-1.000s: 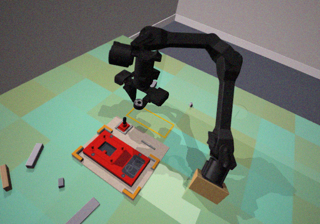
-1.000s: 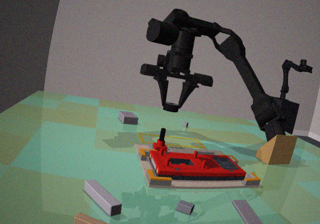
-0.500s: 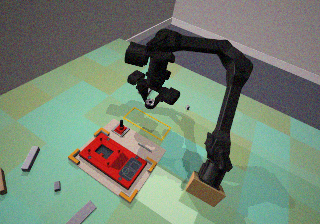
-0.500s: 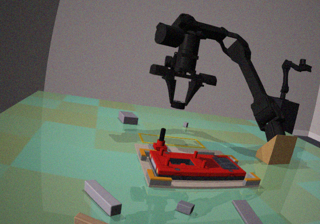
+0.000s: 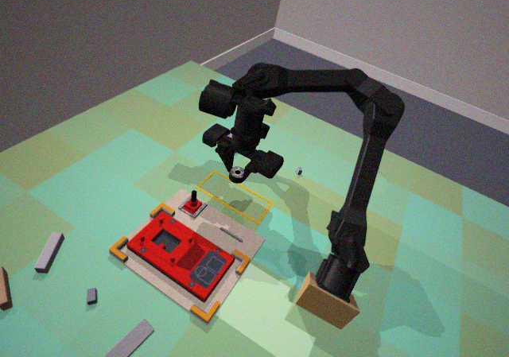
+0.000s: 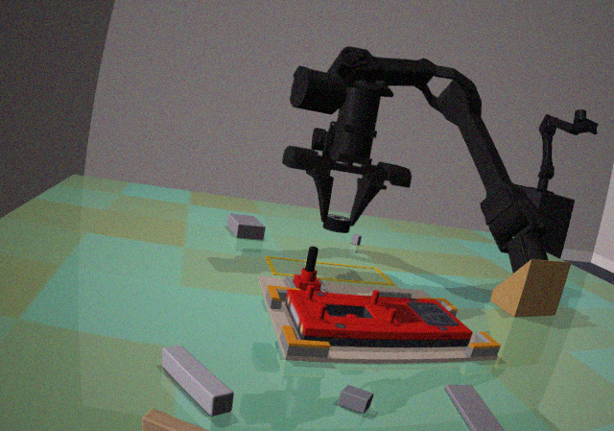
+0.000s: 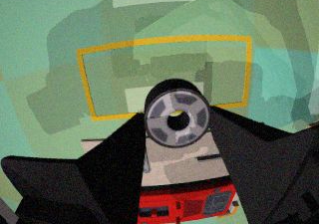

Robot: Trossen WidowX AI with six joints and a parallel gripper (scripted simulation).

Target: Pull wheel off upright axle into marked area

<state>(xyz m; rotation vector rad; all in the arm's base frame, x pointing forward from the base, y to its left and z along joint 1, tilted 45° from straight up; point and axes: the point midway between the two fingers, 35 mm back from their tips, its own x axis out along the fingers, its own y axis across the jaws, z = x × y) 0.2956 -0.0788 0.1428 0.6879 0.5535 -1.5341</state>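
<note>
My gripper is shut on the wheel, a small grey disc with a dark rim and a centre hole. It holds the wheel in the air, clear of the table. The black upright axle stands bare on its red base at the corner of the beige board. The marked area is a yellow rectangle outline on the table beside the board. The wheel hangs above the rectangle's edge nearest the board.
A red fixture plate lies on the board with orange corner brackets. Grey blocks and a tan block lie scattered. A tiny grey piece lies beyond the rectangle. The arm's tan base stands at the right.
</note>
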